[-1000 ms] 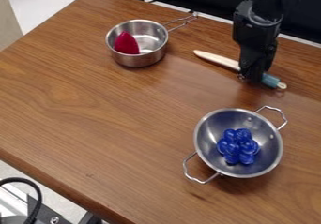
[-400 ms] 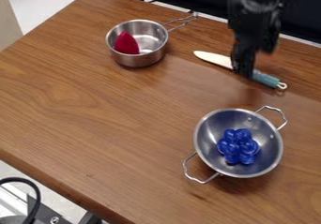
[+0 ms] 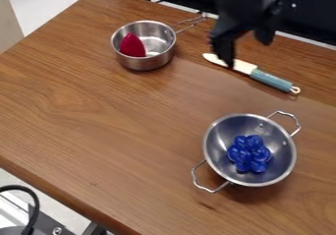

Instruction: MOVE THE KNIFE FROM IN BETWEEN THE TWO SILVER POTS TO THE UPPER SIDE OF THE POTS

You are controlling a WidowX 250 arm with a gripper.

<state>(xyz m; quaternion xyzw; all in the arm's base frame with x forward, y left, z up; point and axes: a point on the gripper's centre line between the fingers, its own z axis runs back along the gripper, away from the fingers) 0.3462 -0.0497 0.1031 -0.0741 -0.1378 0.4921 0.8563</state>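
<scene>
The gripper hung over the desk in the upper right part of the frame, coming in from the top edge. Its two fingers stood wide apart, one reaching down in front of the knife's blade and the other raised to the right of it, and they had hold of nothing. The arm and fingers were blurred, and whether the lower finger touched the blade could not be told.

The knife lay flat on the desk, right of the upper centre of the frame. Its pale blade pointed to the upper left, partly hidden behind the finger, while its teal handle ran down to the right and ended in a small, light-coloured loop.

Left of the knife, in the upper left part of the frame, the smaller silver pot stood upright with a red, pointed piece inside, against its left side. Its wire handle stretched to the upper right.

The wider silver pot sat at the lower right, below the knife and well apart from the smaller one. It held a cluster of shiny blue balls, and its two wire loop handles stuck out at the upper right and lower left. A black cable curved at the lower left, beyond the desk's edge.
</scene>
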